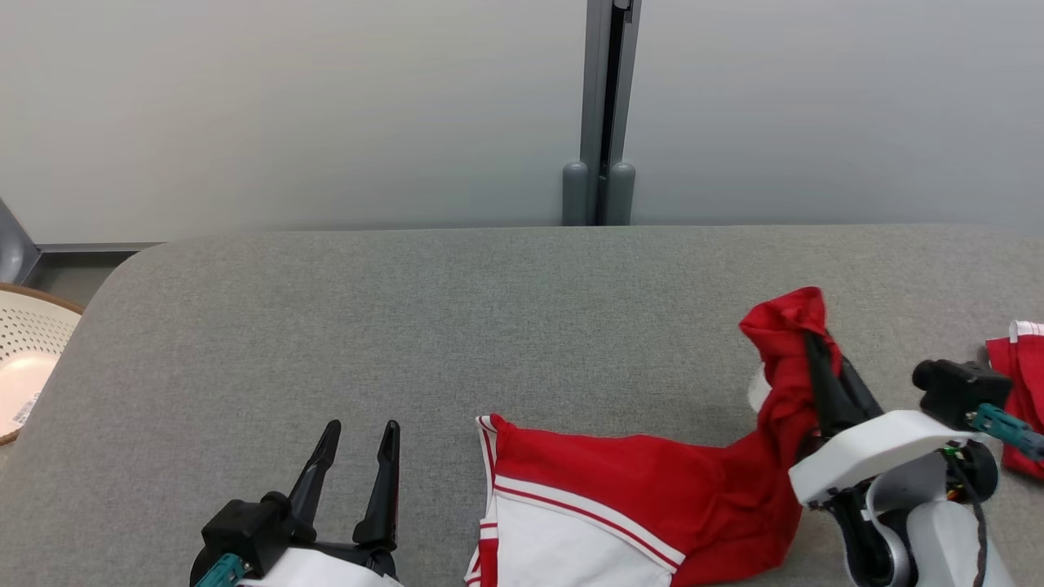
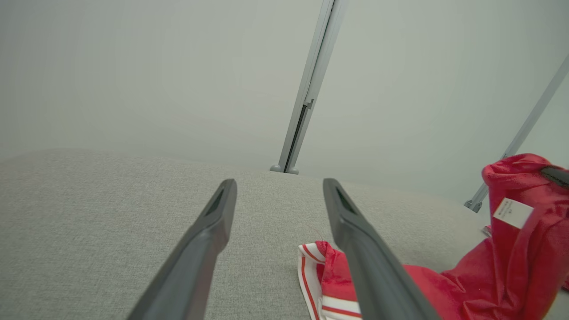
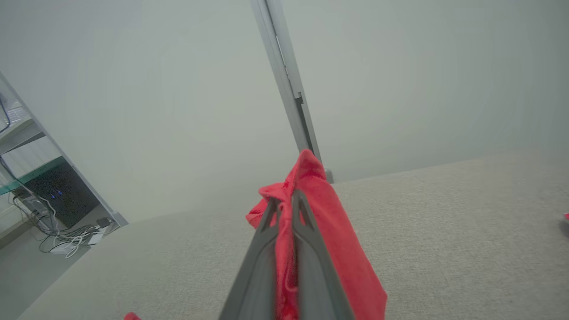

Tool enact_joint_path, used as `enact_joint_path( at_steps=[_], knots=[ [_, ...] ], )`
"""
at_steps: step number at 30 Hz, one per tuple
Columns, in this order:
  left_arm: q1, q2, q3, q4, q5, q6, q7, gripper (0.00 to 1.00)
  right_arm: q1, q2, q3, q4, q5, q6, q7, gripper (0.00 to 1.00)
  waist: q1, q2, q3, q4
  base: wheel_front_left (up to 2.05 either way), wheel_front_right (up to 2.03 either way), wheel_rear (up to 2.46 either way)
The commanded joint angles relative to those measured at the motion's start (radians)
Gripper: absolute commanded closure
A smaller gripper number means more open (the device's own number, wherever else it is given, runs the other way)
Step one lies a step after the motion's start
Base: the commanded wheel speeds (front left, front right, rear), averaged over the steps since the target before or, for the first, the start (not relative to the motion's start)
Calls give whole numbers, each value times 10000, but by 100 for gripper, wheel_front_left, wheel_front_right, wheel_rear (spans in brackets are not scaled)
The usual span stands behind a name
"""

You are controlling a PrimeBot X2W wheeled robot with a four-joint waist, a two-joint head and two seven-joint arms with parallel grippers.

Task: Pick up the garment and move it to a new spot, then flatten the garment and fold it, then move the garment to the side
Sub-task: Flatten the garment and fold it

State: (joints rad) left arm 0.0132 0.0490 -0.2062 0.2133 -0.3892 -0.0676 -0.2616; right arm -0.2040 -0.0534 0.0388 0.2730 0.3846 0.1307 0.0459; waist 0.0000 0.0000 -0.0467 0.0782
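Observation:
The garment (image 1: 652,497) is red with white panels and striped trim; most of it lies on the grey table (image 1: 457,326) at the front centre. My right gripper (image 1: 816,346) is shut on a bunched red end of it, lifted above the table at the right. In the right wrist view the red cloth (image 3: 320,213) is pinched between the closed fingers and drapes over them. My left gripper (image 1: 359,436) stands open at the lower left, just left of the garment's striped corner (image 2: 311,262), touching nothing. A white label (image 2: 511,212) shows on the lifted part.
Another red and white piece of cloth (image 1: 1019,383) lies at the table's right edge. A white perforated basket (image 1: 28,359) stands off the table's left end. A grey post (image 1: 603,114) rises behind the far edge against a pale wall.

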Motion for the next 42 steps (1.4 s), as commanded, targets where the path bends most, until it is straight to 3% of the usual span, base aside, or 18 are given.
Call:
enact_joint_path(
  at_steps=[1, 8, 22, 31, 32, 33, 42],
  knots=[
    [13, 36, 4, -20, -71, 67, -45, 0, 158, 7, 224, -222, 125, 0, 134, 100, 0, 0, -20, 56, 0, 0, 0],
    [-104, 38, -161, -53, -139, 74, -45, 0, 429, 18, 2269, -681, 1187, 0, 382, 100, 0, 0, 87, 546, 0, 0, 0],
    [-425, 36, -331, 26, -296, 69, -45, 0, -425, 16, 5020, 2270, 2144, 0, -1165, 100, 0, 0, 634, 1437, 0, 0, 0],
    [-662, 36, -490, 94, -404, 60, -45, 0, -1086, 14, 6803, 3484, 3138, 0, -1837, 100, 0, 0, 953, 1738, 0, 0, 0],
    [-663, 33, -512, 106, -412, 65, -45, 0, -1096, 21, 7004, 3565, 3251, 0, -1869, 79, 0, 0, 973, 1757, 0, 0, 0],
    [-664, 35, -525, 115, -416, 72, -45, 0, -1114, 23, 7176, 3675, 3351, 0, -1874, 0, 0, 0, 992, 1772, 0, 0, 0],
    [-691, 36, -531, 174, -450, 109, -45, 0, -1303, 17, 8382, 4082, 4439, 0, -1599, 0, 0, 0, 1019, 1767, 0, 0, 0]
  ],
)
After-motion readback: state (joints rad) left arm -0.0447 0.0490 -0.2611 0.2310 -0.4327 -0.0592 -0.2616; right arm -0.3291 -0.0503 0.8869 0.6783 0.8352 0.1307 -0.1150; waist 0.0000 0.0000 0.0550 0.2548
